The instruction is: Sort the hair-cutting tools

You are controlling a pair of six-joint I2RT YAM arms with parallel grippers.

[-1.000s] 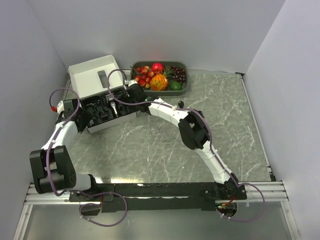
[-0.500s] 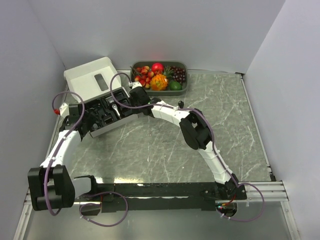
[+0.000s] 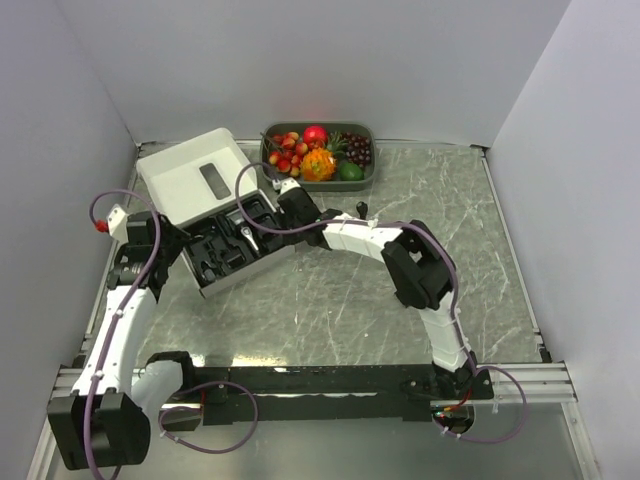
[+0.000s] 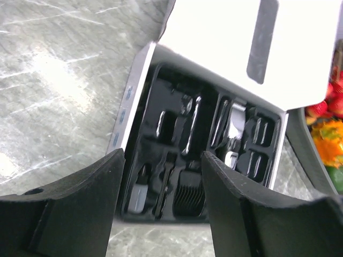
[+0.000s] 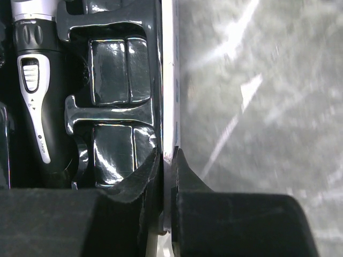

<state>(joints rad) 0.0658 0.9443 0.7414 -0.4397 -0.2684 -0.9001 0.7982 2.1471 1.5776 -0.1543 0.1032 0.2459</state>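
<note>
The white cardboard box (image 3: 190,178) lies open, its lid folded back. Its black moulded insert (image 3: 232,245) holds the hair-cutting tools. The black-and-silver clipper (image 5: 33,80) lies in one slot, with a comb guard (image 4: 188,193) nearer the front. My right gripper (image 5: 167,156) is shut on the box's thin white side wall (image 5: 169,80), one finger inside and one outside. In the top view that gripper (image 3: 284,204) sits at the box's right corner. My left gripper (image 4: 163,156) is open, just off the box's left end and apart from it, with nothing between its fingers.
A grey tray (image 3: 372,150) of colourful fruit stands against the back wall, just right of the box. Marbled tabletop (image 3: 450,230) stretches right and in front. The left side wall runs close behind my left arm (image 3: 125,300).
My right gripper has shut on the box wall. The box has turned and shifted right and nearer. My left arm has risen, still open.
</note>
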